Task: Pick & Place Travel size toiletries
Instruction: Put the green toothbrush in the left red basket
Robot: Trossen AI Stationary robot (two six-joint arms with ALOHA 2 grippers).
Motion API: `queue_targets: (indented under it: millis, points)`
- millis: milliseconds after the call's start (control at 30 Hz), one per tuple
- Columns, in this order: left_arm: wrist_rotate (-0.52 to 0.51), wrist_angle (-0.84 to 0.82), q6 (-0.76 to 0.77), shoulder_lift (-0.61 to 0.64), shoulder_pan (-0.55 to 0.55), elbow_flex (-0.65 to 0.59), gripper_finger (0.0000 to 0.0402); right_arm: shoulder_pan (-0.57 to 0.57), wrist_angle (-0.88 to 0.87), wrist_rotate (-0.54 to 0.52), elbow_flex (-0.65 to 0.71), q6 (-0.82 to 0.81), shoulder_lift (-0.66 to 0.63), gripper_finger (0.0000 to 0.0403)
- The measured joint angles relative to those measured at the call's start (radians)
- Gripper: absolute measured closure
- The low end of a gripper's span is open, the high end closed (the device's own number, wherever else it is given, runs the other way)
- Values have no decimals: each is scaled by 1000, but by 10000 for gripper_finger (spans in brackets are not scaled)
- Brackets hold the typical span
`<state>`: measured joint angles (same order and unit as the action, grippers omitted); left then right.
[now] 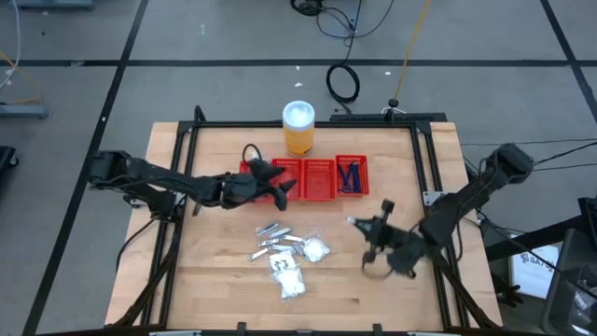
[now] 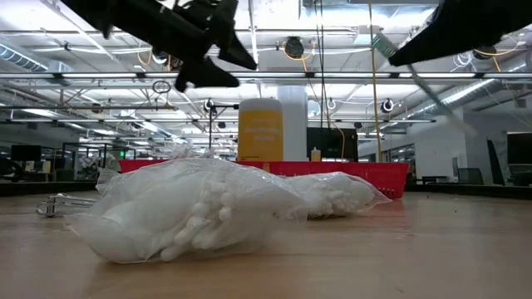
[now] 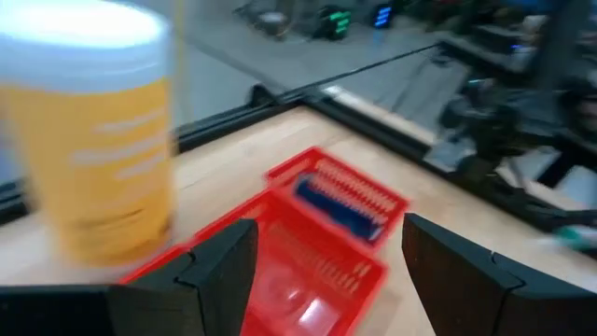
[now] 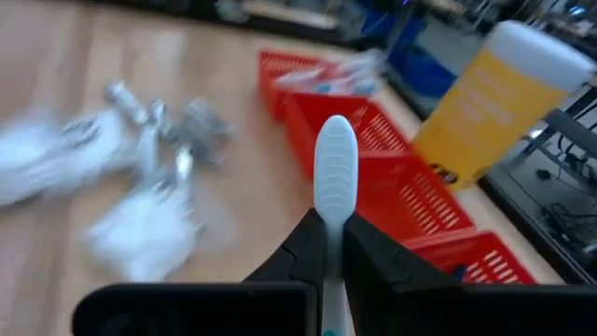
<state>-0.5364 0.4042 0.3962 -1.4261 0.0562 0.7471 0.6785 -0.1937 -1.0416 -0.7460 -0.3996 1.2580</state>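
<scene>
My right gripper hovers over the table's right half, shut on a pale, round-ended stick. The other toiletries lie in a loose pile left of it: silvery nail clippers and white crinkly packets, which fill the low view. My left gripper stands open above the left end of the red tray, with nothing between its fingers. Dark blue razors lie in the tray's right compartment. My right gripper pinches the stick's shaft between its two fingers. The stick runs on along the fingers, and its rounded end juts out past the fingertips. It is lifted clear of the table, pointing toward the tray and the table's left side.
An orange jar with a white lid stands just behind the tray, close to my left gripper. Black frame rails run along the table's far, left and right sides. Bare wood lies along the near edge.
</scene>
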Motion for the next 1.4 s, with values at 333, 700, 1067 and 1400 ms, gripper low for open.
queue_targets:
  millis: [333,700,1067,1400]
  points:
    - [248,508,-281,-317,-5,12,140,-184,953,276,494,488,-313,390]
    - [363,517,-327,-582,26,281,139,-313,1151,575,586,505,-338,390]
    - [453,500,-374,-729,49,517,140,-327,1171,633,586,464,-339,390]
    - [450,506,-378,-785,51,590,140,-326,1222,707,586,438,-336,390]
